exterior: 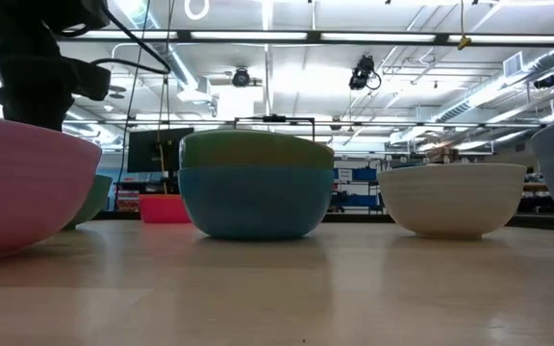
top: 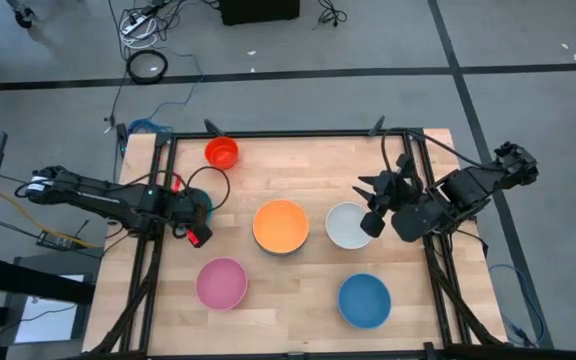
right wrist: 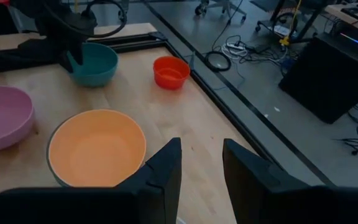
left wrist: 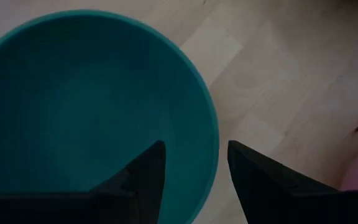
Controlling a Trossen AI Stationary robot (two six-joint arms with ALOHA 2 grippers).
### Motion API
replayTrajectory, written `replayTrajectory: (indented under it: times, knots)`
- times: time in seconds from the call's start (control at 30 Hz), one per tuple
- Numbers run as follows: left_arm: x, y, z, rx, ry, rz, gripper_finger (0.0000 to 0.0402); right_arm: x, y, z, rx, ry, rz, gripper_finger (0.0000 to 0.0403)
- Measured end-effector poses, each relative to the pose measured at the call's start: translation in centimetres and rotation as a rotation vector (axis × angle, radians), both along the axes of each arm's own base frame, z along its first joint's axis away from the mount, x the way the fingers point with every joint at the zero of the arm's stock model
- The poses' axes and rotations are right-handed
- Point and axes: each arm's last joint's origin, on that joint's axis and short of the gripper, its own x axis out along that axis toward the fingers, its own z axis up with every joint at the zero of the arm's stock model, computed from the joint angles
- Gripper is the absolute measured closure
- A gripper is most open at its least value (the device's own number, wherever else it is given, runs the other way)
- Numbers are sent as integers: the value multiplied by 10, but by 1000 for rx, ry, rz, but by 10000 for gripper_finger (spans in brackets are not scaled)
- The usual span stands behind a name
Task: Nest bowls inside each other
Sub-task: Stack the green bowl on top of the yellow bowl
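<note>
Pale wood-plank table (top: 298,165), steel frame round it. Left gripper (left wrist: 194,165) hung over the teal bowl (left wrist: 73,112), fingers part open astride its smooth round rim, one inside, one outside. Right gripper (right wrist: 201,165) hovered above the white bowl (top: 348,224), fingers parted, empty. Orange bowl (top: 281,226) nested in a stack between the grippers; small red bowl (top: 222,152) beyond the left one; pink bowl (top: 221,282) and blue bowl (top: 365,300) nearer the front edge.
</note>
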Motion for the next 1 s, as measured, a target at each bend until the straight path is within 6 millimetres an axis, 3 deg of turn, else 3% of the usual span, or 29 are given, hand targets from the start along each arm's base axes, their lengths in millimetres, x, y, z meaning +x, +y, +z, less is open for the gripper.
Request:
replayTrajectory:
  times: [0.43,1.0]
  knots:
    - [4,-1,0,-4,-31,1,219,0,0,0,12,5,10,298]
    - [17,-1,-16,73,83,8,223,0,1,0,20,8,17,298]
